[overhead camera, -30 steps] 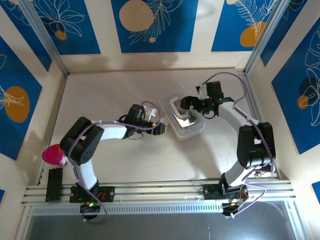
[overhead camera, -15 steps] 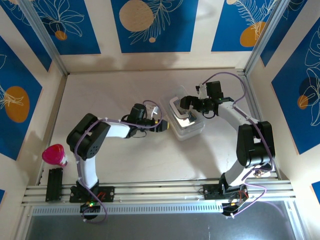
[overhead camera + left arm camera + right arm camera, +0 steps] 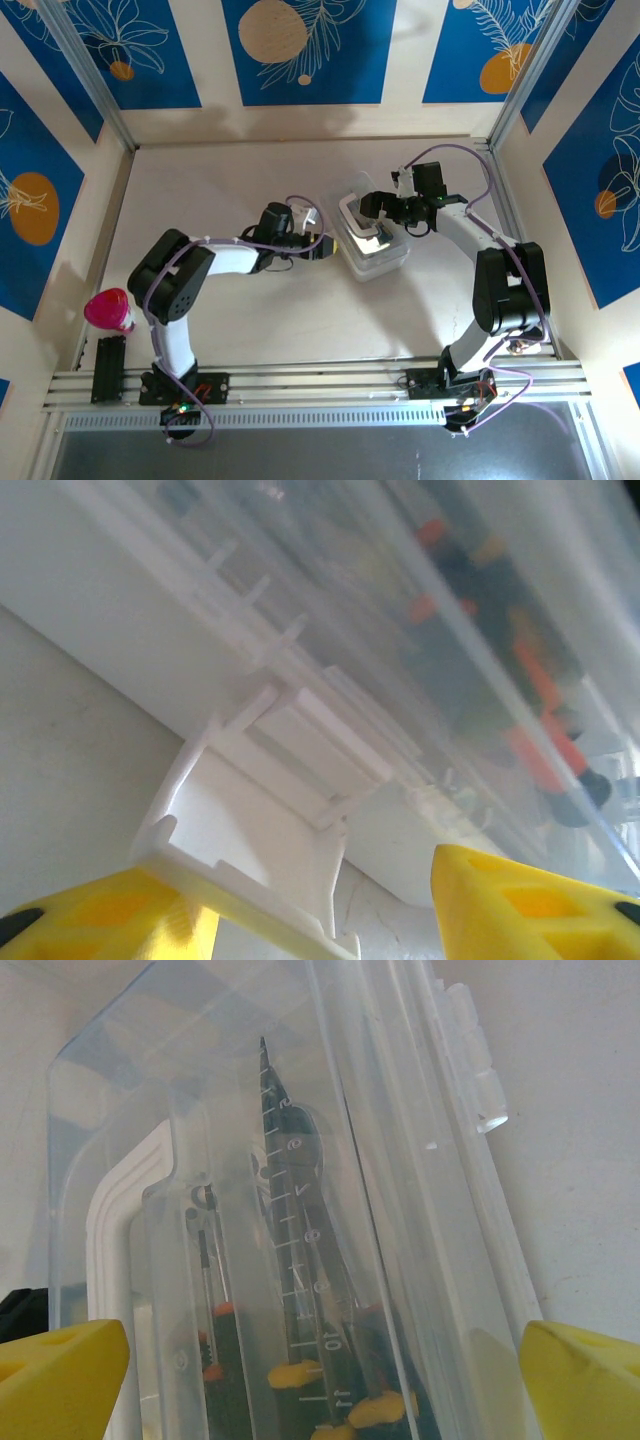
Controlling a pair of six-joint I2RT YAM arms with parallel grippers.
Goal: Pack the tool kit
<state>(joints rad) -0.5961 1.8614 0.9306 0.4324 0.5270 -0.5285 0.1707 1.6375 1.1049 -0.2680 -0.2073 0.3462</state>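
Narrowing to half-open, the left end effector (image 3: 315,910) had reached the white latch (image 3: 262,825) on the case (image 3: 377,250), which wanted a square push shut, while the right end effector (image 3: 322,1372) hung wide over that case.

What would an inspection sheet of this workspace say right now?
Surface: pale table, no spills seen.
Job's things: clear case with white handle, lid down; pliers and screwdrivers inside; white latch sticking out, apparently unfastened.
Clutter: pink cup at the left edge.
Grippers: left gripper open around the latch; right gripper wide open, straddling the case.
Cables: purple cables looped along both arms, off the case.
Surroundings: blue patterned wall panels; metal rail at the near edge.
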